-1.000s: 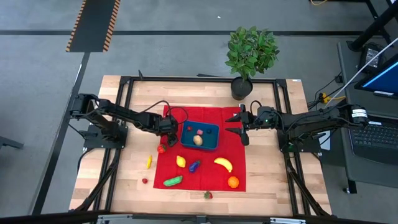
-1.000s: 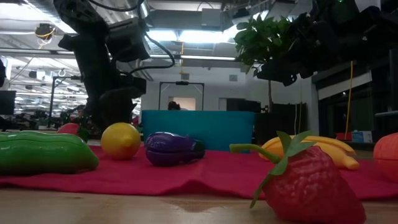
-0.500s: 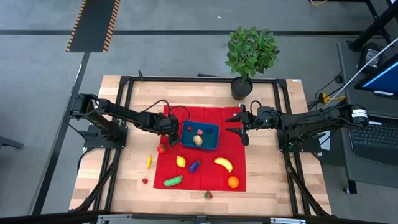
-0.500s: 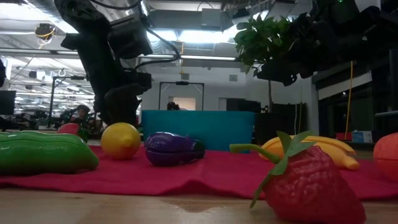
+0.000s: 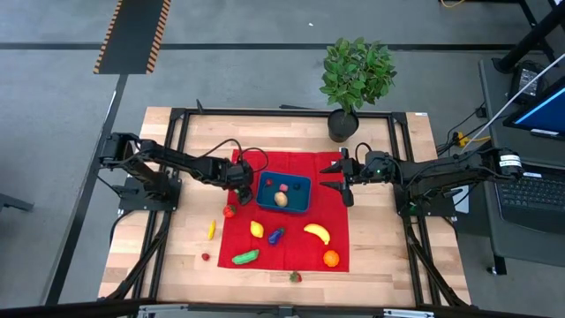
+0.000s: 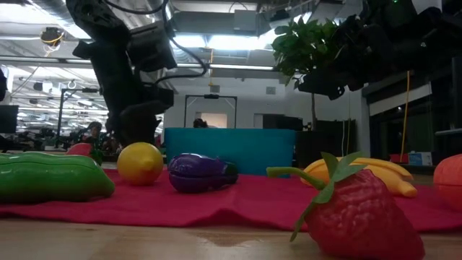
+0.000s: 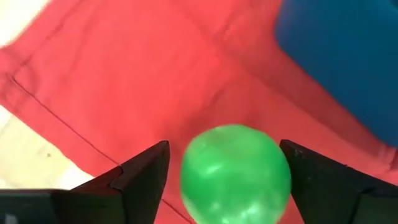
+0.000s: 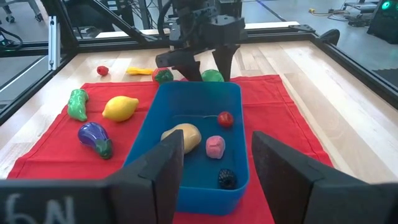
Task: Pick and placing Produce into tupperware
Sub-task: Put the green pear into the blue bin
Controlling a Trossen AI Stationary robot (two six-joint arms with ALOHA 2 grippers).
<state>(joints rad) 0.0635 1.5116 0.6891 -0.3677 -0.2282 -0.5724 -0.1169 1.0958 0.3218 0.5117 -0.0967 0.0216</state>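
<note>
A round green piece of produce (image 7: 235, 173) lies on the red cloth (image 5: 300, 250), just left of the dark teal-blue tupperware (image 5: 300, 182). My left gripper (image 5: 239, 187) points down over it, open, one finger close on either side. In the right wrist view that gripper (image 8: 202, 70) stands at the tupperware's far end, with the green piece (image 8: 212, 76) below it. My right gripper (image 5: 341, 180) hovers open to the right of the tupperware, holding nothing. A tan piece (image 8: 181, 136), a pink one (image 8: 215, 146), a small red one (image 8: 225, 118) and a dark berry (image 8: 227, 178) lie in the tupperware.
On the cloth lie a lemon (image 5: 256, 230), an eggplant (image 5: 276, 235), a banana (image 5: 317, 232), an orange (image 5: 330, 258) and a cucumber (image 5: 245, 257). A strawberry (image 5: 295, 276), a yellow piece (image 5: 211, 230) and a red piece (image 5: 229, 211) lie by the cloth's edges. A potted plant (image 5: 353, 79) stands at the back.
</note>
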